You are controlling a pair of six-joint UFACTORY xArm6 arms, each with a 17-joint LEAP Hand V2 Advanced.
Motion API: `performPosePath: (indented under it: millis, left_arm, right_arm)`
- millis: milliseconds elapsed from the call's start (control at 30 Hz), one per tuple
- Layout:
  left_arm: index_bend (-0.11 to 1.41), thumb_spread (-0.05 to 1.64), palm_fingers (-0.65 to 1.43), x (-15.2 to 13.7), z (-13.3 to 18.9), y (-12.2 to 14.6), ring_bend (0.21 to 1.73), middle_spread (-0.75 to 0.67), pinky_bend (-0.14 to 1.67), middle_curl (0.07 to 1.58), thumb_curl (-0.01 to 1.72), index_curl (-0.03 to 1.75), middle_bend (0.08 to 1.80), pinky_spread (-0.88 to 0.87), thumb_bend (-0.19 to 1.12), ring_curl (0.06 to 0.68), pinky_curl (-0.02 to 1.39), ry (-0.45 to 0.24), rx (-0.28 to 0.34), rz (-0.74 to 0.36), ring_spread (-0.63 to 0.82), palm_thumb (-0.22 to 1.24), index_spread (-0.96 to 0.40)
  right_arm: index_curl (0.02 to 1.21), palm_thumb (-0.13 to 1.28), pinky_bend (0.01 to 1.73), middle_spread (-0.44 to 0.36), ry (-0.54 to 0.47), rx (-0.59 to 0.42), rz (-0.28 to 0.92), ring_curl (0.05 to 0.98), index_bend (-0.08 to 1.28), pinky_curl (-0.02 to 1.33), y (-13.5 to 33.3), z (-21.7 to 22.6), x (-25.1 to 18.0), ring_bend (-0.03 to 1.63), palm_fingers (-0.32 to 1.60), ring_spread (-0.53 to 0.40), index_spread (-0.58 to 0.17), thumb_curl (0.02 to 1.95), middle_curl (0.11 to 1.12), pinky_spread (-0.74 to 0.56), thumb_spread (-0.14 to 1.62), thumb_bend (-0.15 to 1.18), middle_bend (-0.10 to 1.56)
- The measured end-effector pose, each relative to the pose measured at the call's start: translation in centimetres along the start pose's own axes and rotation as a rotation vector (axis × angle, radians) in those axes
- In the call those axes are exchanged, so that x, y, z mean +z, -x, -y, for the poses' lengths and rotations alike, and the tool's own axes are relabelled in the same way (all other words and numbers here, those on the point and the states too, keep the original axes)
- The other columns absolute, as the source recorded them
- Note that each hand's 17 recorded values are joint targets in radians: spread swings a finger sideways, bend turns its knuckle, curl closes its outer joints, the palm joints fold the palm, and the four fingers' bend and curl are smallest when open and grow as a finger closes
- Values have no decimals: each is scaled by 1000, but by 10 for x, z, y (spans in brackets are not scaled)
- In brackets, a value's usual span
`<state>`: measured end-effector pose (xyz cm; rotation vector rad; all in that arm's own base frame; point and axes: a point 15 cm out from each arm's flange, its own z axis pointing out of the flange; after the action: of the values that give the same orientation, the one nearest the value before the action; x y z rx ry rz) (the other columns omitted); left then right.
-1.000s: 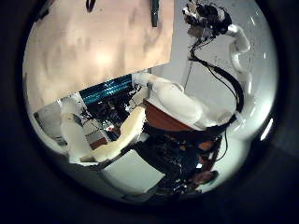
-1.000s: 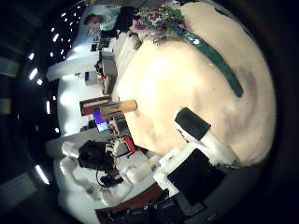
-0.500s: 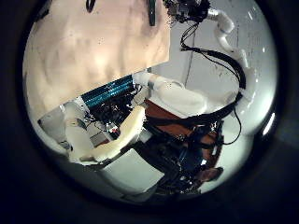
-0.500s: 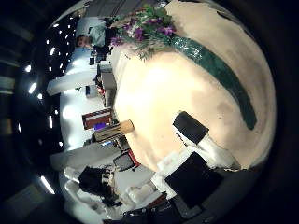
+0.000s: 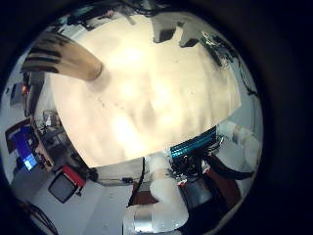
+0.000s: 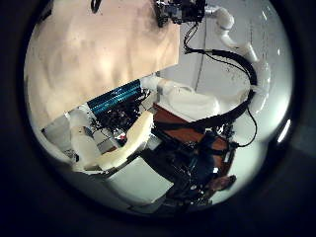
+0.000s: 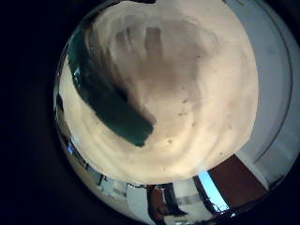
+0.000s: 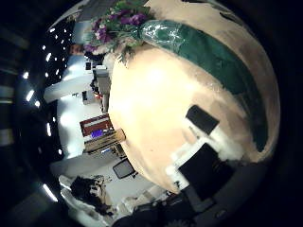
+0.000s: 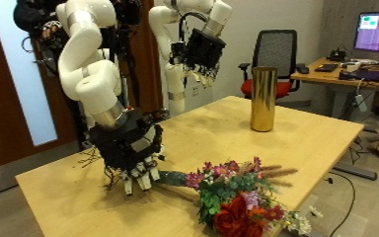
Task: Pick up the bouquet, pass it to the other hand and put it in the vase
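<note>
In the outside view the bouquet (image 9: 236, 200), purple and red flowers in a green wrap, lies on the wooden table (image 9: 295, 143) near its front edge. The tall gold vase (image 9: 262, 99) stands upright at the table's far side. My left hand (image 9: 202, 49) hangs high behind the table, open and empty. The right thumb side palm view shows the flowers (image 8: 118, 28) and green wrap (image 8: 204, 57) close by. The wrap (image 7: 108, 98) also shows in the right little finger side palm view.
An office chair (image 9: 279, 54) and a desk with a monitor (image 9: 376, 30) stand behind the table.
The bouquet fills more of the right thumb side palm view, so my right hand has come closer to it. In the left thumb side palm view the other hand has moved towards the table.
</note>
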<state>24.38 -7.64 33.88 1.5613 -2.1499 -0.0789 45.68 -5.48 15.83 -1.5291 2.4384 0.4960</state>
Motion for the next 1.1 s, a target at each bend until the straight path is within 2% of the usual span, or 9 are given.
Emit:
performPosePath:
  millis: [333,500,867,1100]
  left_arm:
    - [169,947,150,2,4,1,480,398,217,310,309,316,193,506,-28,196,317,6,6,-3,518,440,193]
    - [168,947,150,-4,4,0,480,403,217,309,309,317,193,506,-28,196,317,-10,7,-1,518,440,193]
    - [169,947,151,0,2,0,478,397,215,307,309,321,193,506,-28,196,318,0,6,0,520,440,193]
    - [168,954,150,2,2,-2,479,397,216,308,306,317,193,506,-28,196,318,4,7,1,523,446,193]
  right_arm:
    - [282,849,364,169,58,10,-21,236,163,267,-3,-2,24,624,263,93,-59,490,368,206,989,-22,392]
    - [289,877,346,159,58,28,-49,239,164,261,-18,4,22,656,313,73,-60,508,374,193,957,-22,414]
    - [294,853,349,155,25,93,-32,226,163,264,-45,13,9,669,310,57,-61,521,375,176,957,-25,423]
    - [299,843,350,155,34,80,-36,222,165,265,-39,17,12,681,309,57,-62,517,377,176,965,-24,424]
